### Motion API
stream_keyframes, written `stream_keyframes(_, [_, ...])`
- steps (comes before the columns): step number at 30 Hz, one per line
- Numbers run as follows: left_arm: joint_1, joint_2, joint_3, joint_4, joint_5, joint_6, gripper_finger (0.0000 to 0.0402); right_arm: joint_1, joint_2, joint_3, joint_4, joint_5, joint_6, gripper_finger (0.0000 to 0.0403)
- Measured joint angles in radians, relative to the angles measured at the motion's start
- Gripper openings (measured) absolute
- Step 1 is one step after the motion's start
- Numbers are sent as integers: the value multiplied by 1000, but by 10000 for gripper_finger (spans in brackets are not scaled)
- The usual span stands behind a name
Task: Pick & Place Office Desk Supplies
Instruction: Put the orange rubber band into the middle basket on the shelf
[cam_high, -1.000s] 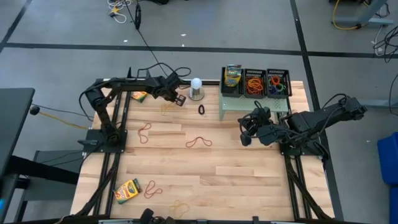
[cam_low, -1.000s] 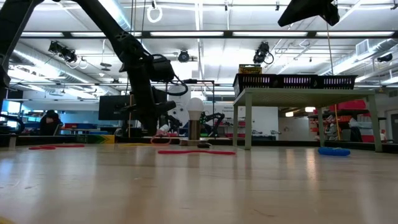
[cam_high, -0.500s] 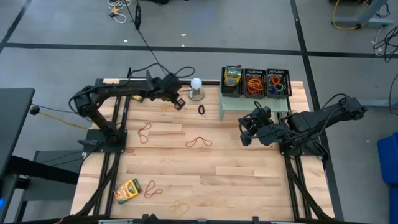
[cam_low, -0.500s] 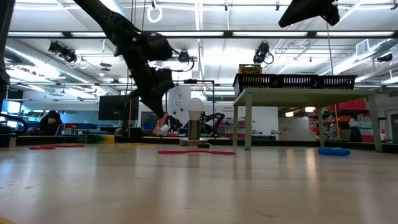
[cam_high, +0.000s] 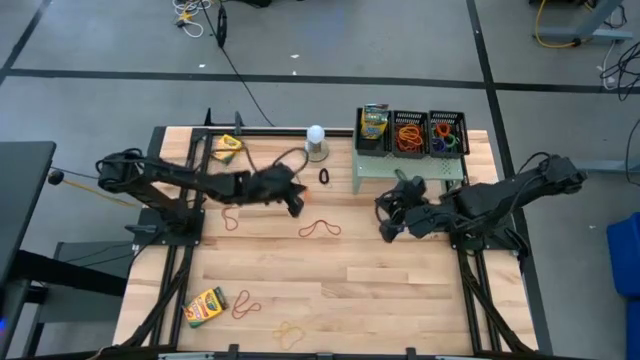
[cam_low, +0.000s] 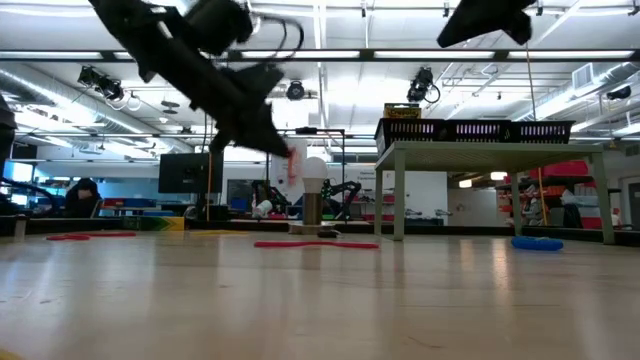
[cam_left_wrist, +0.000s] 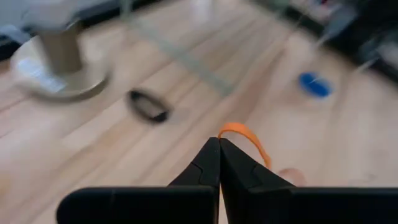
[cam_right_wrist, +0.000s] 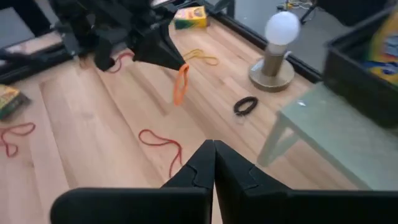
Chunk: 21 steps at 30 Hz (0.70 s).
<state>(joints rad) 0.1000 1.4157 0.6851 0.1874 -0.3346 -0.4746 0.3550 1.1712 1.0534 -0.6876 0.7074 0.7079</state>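
My left gripper (cam_high: 297, 206) hangs above the table's middle, shut on an orange rubber band (cam_right_wrist: 180, 84) that also shows in the left wrist view (cam_left_wrist: 244, 134). My right gripper (cam_high: 383, 226) hovers shut and empty in front of the pale green riser (cam_high: 372, 170). Three black mesh baskets (cam_high: 409, 146) stand on the riser: one holds a crayon box (cam_high: 374, 121), the other two hold rubber bands. More crayon boxes lie flat at the far left (cam_high: 228, 148) and near left (cam_high: 205, 306). Red bands (cam_high: 320, 228) (cam_high: 232, 212) and a black one (cam_high: 324, 176) lie on the wood. My left gripper pinches the orange band's upper end (cam_right_wrist: 182, 67) between its two fingertips. The fingers slant downward, coming from the table's left. The band hangs slack below the tips as a narrow loop, clear of the table.
A white ball on a metal base (cam_high: 316, 142) stands at the far edge beside the riser. A yellow band (cam_right_wrist: 200, 58) lies near it, a blue one (cam_low: 537, 242) by the riser, and further bands (cam_high: 245, 304) (cam_high: 290, 332) near the front edge. Bare wood spans the middle and right front.
My left gripper has swung from beside the white ball toward the table's near edge and middle, rising and tipping from steeply downward to a shallower slant. It stayed shut, and the orange band went with it, lifted clear of the table.
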Motion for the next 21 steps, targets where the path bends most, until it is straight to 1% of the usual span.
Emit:
stream_keyframes(5, [-140, 36, 0, 197, -116, -65, 1, 0, 117, 0, 161, -1, -91, 37])
stream_keyframes(9, [-199, 61, 2, 270, -172, -110, 1, -6, 215, 0, 294, -1, -148, 76])
stream_keyframes(12, [-224, 65, 13, 266, -192, -114, 1, -15, 278, 0, 391, -1, -164, 110])
stream_keyframes(16, [-240, 70, 32, 273, -190, -87, 1, -32, 353, 0, 516, -1, -175, 154])
stream_keyframes(21, [-252, 70, 44, 275, -190, -61, 1, -40, 417, 0, 616, -2, -171, 192])
